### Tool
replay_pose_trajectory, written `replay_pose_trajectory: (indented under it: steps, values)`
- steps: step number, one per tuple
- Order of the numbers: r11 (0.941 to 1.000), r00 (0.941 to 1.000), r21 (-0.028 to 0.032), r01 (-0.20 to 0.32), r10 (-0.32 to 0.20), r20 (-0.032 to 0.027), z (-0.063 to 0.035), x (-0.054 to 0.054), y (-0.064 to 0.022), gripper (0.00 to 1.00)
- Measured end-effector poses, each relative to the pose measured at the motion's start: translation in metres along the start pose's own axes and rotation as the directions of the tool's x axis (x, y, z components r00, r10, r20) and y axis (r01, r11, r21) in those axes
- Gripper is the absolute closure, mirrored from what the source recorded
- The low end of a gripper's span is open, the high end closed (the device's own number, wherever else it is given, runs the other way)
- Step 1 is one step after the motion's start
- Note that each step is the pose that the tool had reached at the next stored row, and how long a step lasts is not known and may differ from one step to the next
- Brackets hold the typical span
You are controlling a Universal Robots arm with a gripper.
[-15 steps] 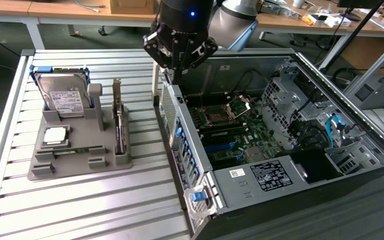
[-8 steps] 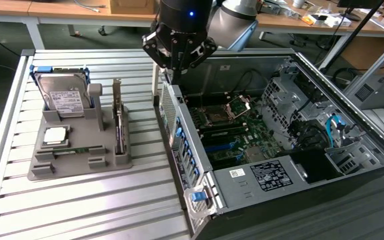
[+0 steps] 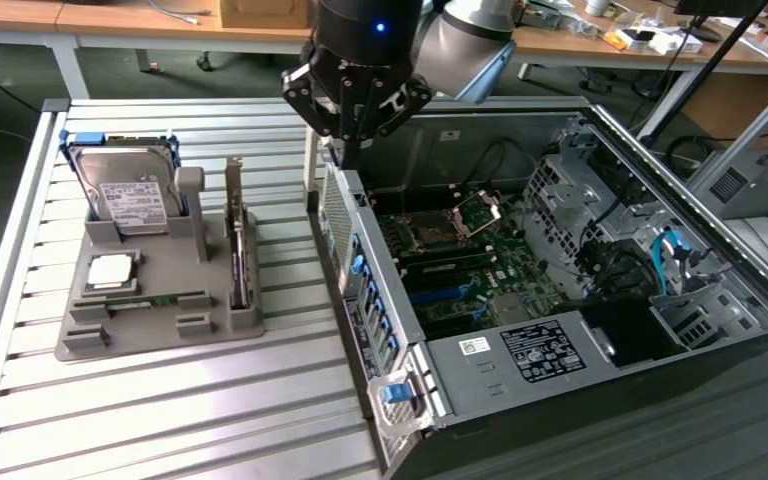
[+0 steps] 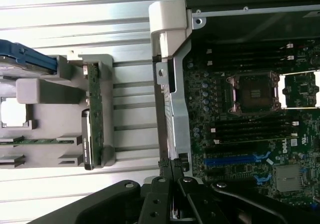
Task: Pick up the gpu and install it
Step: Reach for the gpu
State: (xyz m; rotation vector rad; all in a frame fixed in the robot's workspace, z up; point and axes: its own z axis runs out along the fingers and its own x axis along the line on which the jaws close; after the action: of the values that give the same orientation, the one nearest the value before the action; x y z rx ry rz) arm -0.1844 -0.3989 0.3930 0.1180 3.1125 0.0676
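Pincer (image 3: 344, 150) | I hold it pinched shut, empty, above case (image 3: 357, 262) wall edge | gpu (image 3: 237, 250) upright in holder (image 3: 157, 322) beside case, bare slats (image 3: 284, 290) between

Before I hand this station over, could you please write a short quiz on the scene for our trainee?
1. True or false: the thin black circuit card with a silver-grey bracket is already seated inside the open black computer case.
2. The claw is: A) open; B) shut on the card; C) shut, holding nothing.
3. In the grey plastic holder, which stands nearer the case: the card or the boxy silver hard drive?
Key: 1 false, it stands on edge in the holder; 2 C; 3 the card.
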Motion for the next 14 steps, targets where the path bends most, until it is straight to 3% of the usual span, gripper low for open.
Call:
replay_pose_trajectory:
  steps: [14]
  values:
    - [1.0000, 1.0000, 0.0000, 0.000, 0.000, 0.0000, -0.0001, 0.0044, -0.0003, 0.87]
